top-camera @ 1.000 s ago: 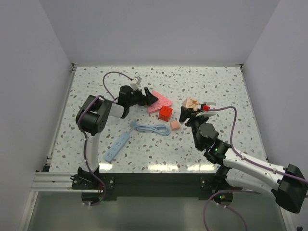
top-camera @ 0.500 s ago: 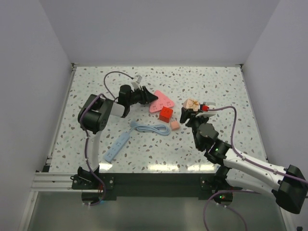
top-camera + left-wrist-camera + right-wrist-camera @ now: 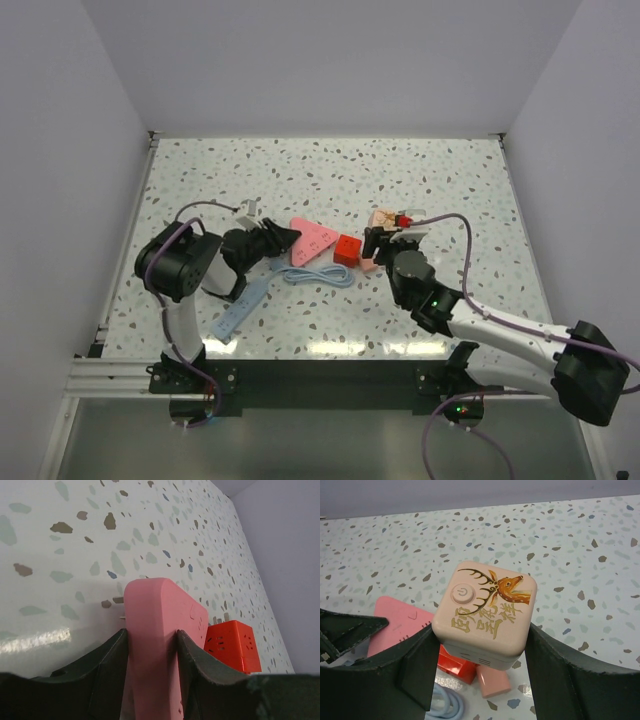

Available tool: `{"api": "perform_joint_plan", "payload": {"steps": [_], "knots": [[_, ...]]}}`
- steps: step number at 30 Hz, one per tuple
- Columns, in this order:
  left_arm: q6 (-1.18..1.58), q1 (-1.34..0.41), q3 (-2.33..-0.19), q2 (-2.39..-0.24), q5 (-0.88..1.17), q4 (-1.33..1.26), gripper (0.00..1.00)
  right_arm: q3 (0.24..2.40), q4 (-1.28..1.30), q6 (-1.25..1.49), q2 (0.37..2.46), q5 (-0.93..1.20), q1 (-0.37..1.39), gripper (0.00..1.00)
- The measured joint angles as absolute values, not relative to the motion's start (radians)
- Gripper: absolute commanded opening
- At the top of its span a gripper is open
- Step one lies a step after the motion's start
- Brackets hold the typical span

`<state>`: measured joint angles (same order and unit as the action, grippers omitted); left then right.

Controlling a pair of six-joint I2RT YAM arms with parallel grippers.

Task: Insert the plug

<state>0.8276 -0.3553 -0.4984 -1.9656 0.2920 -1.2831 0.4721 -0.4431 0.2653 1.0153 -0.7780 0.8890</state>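
Reading the task as under way: the plug [image 3: 493,684] is held up over the speckled table [image 3: 450,180], near the middle. My right gripper has it.

My right gripper [image 3: 481,645] is clamped on a pale pink cube printed with a deer and a power button [image 3: 487,611], which is the plug. My left gripper [image 3: 151,640] is closed on the flat pink triangle [image 3: 160,625], whose tip aims right toward the red cube. A looped blue cable [image 3: 318,274] sits just nearer than these.

What I judge is left: bring the plug to its socket and seat it.

The plug looks nearly cubic, so I can't call a long axis. I see no pins to say which way it faces.
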Motion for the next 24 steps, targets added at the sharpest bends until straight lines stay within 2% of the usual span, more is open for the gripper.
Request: {"api": "perform_joint_plan", "payload": {"steps": [6, 13, 24], "knots": [[0.83, -0.432, -0.35, -1.869, 0.057, -1.338, 0.0, 0.503, -0.488, 0.282, 1.114, -0.733, 0.889, 0.0], [0.831, -0.539, -0.335, -1.85, -0.149, -1.346, 0.0, 0.541, -0.54, 0.325, 1.219, -0.668, 0.889, 0.0], [0.88, -0.604, -0.291, -1.841, -0.281, -1.37, 0.0, 0.555, -0.626, 0.419, 1.371, -0.647, 0.89, 0.0]]}}
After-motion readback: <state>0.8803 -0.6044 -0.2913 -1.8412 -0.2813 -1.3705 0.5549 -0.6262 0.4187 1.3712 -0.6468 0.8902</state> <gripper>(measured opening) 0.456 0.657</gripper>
